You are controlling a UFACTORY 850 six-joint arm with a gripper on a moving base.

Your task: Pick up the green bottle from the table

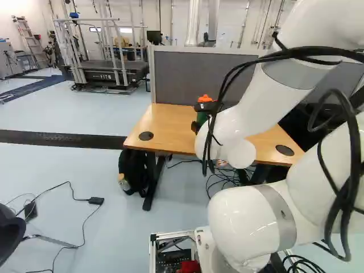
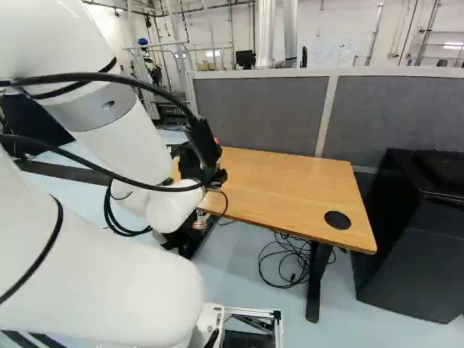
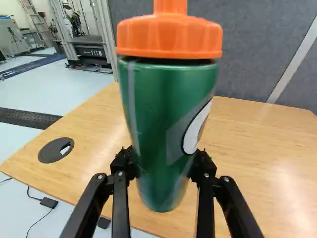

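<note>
I take the table [image 3: 257, 144] as my landmark. Along its far side a grey partition [image 2: 261, 109] stands like a wall, blocking the space directly behind. Off its right end sits a big black cabinet [image 2: 413, 254], and beneath the top lie tangled cables [image 2: 290, 261]. A black bag [image 1: 132, 170] is on the floor under its left end, and a treadmill with a tall frame [image 1: 108, 71] stands well beyond that end. Set in the tabletop are a round cable cover [image 3: 56, 150] near the left end and another cover [image 2: 337, 220] near the right. In both base views my own white arm [image 1: 250, 108] hides part of the table.

The green bottle [image 3: 168, 109] is upright, its orange cap [image 3: 168, 37] pointing up and its long axis close to vertical. Its white patch [image 3: 197, 128] faces obliquely toward the table's right end. The bottle is at the left part of the table; I can't tell whether its base touches the top. My gripper [image 1: 201, 118] is closed on the bottle, one finger against each side of its lower body.
</note>
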